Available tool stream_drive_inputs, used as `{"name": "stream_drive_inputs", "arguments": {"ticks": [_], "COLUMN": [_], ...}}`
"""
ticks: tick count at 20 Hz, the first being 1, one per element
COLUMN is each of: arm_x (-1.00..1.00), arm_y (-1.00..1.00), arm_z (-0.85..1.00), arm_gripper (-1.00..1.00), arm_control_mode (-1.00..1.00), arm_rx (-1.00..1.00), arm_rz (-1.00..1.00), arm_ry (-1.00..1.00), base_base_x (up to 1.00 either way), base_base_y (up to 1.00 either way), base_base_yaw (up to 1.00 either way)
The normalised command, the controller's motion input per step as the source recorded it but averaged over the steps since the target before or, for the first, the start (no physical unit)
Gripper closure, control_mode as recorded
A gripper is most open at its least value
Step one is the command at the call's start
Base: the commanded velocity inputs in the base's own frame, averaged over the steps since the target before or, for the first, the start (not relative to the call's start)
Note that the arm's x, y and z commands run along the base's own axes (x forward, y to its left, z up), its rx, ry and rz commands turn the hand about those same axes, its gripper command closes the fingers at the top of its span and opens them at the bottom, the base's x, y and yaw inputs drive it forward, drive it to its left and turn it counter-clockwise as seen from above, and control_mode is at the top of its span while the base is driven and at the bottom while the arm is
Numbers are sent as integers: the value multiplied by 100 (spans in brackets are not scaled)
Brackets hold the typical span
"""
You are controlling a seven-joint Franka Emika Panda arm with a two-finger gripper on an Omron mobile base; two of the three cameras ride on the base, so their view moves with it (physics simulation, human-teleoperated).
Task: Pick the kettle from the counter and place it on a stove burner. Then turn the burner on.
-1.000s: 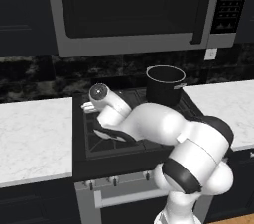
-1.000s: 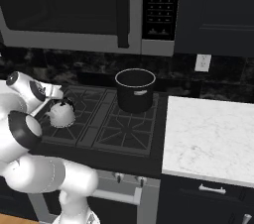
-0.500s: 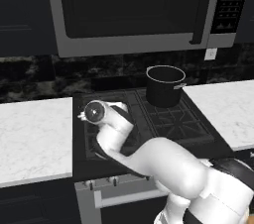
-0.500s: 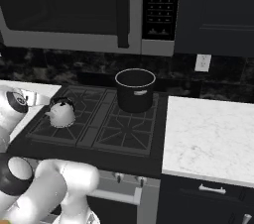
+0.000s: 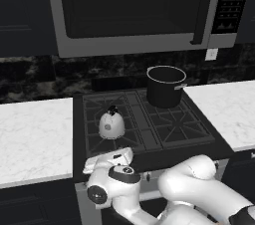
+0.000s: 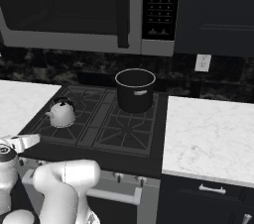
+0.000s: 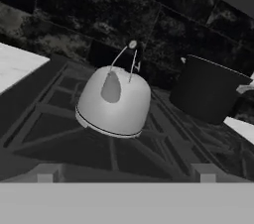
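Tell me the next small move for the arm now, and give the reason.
Probably lower the hand toward the knobs on the stove's front panel. The kettle already sits on the near-left stove burner, free of the gripper, so turning that burner on remains.

We see a home kitchen: a black gas cooktop (image 5: 144,119) flanked by a white marble counter (image 6: 208,129), a built-in microwave (image 5: 134,5) above, and dark cabinets (image 6: 218,10).

Base views flank stove; hand view low, close, facing kettle (image 7: 114,101).
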Motion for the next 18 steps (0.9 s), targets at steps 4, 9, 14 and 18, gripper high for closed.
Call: {"name": "stream_drive_inputs", "arguments": {"ticks": [4,9,14,18], "arm_x": [-100,-81,9,44], "arm_y": [76,77,32,29], "arm_z": [-100,-99,-20,-6], "arm_gripper": [-100,-100,-100,-100], "arm_control_mode": [-100,-100,-100,-100], "arm_rx": [-31,-15,1,9], "arm_rz": [0,2,0,-2], "arm_ry": [-16,-21,-29,-8], "base_base_x": [0,0,0,0], "base_base_y": [0,0,0,0], "base_base_yaw": [0,0,0,0]}}
